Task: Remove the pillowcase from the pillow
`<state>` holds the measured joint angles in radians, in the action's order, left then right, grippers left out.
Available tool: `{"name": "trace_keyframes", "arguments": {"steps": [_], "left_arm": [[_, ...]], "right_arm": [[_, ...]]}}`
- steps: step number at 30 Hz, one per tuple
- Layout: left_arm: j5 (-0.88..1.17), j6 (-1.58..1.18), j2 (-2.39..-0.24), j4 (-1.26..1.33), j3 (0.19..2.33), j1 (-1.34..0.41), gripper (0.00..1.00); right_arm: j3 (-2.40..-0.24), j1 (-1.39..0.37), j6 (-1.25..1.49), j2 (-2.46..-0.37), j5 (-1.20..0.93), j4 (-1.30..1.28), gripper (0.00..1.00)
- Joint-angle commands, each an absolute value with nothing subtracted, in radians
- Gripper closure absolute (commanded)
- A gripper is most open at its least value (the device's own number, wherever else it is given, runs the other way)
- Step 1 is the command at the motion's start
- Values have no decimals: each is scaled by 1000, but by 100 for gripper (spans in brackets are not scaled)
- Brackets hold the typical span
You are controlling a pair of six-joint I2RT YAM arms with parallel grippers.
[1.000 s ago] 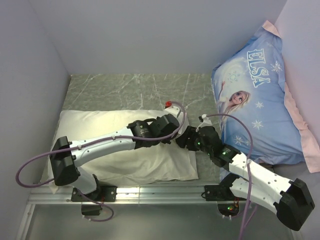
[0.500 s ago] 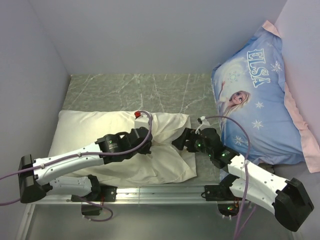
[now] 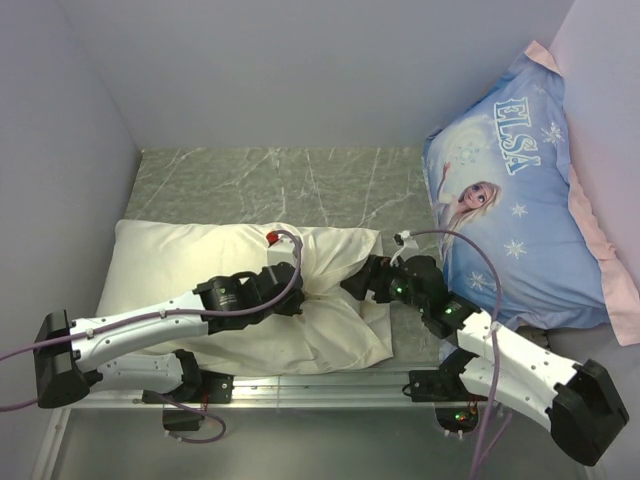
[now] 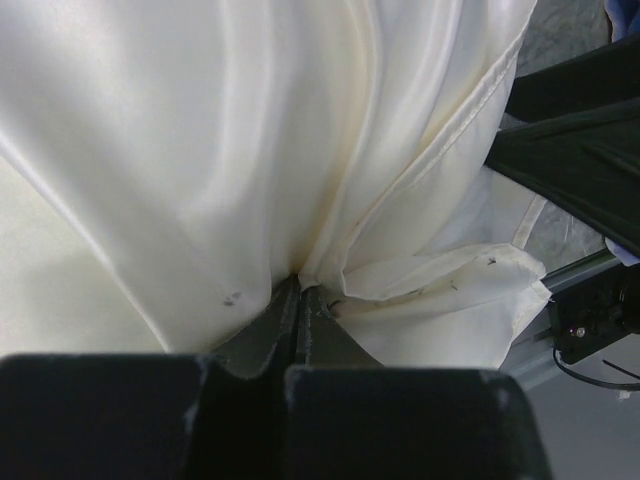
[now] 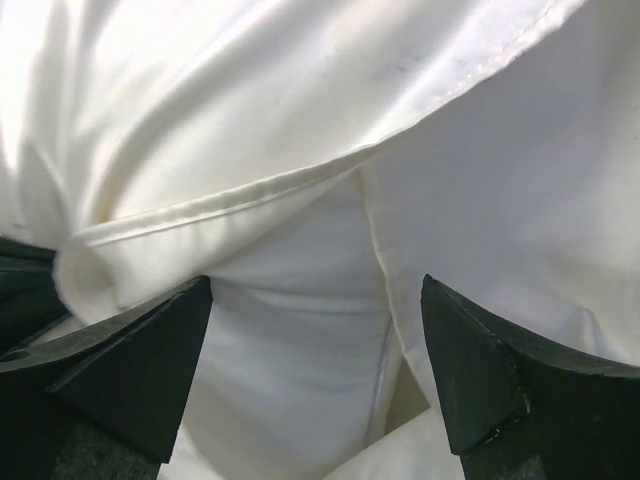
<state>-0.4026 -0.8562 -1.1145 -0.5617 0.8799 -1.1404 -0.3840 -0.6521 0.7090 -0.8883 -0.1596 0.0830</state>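
Two grippers are meeting at the 3 o'clock end of the pillowcase. Your left gripper is pinching its fabric, jaws fully closed. Your right gripper is hovering spread wide, holding nothing, over that same end.

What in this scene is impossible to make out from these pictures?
- Top view: the plump white pillow, covered by the wrinkly cream fabric pillowcase.
- Top view: tips of the left tool, under its own wrist.
- Top view: near corner of the blue ELSA-print pillow, behind the right arm.
- Right wrist view: pillow or case between the right tool's fingers; too close to tell.
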Motion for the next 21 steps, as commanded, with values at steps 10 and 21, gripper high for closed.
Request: {"name": "trace_keyframes", "arguments": {"steps": [10, 21], "left_arm": [[-350, -885, -1152, -624, 825, -1158, 100], [-364, -884, -1149, -649, 845, -1164, 100]], "right_arm": [[-325, -778, 851, -693, -83, 102, 13], [-180, -796, 910, -885, -32, 297, 7]]}}
